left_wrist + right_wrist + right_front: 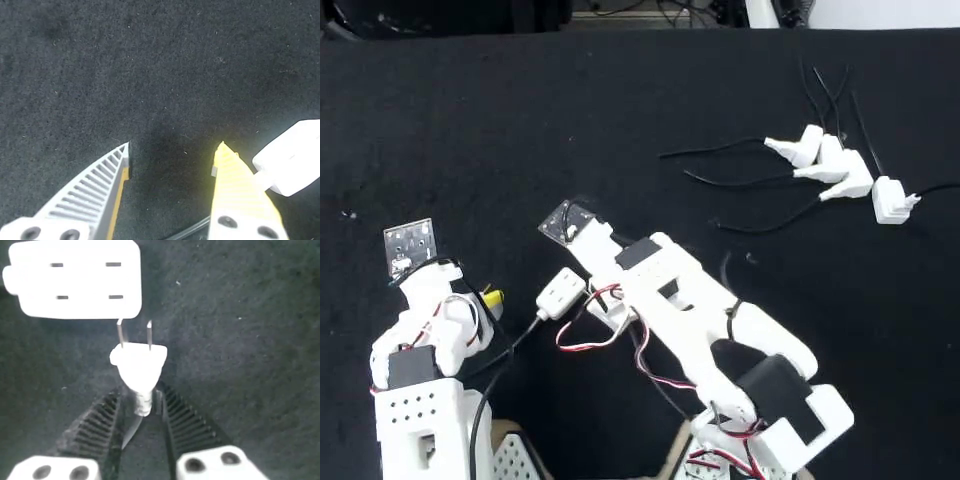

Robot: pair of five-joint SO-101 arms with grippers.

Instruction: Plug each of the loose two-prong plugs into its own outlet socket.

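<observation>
Here, the right arm leans forward, fingers pinching a plug.

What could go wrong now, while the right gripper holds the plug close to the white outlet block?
The prongs of the plug point at the edge of the outlet block, not into the slots on its upper face; pushing ahead would probably just shove the block.
The left gripper is open beside the block, so nothing holds it.
The right gripper pinches only the plug's narrow tail, so it might twist.
</observation>
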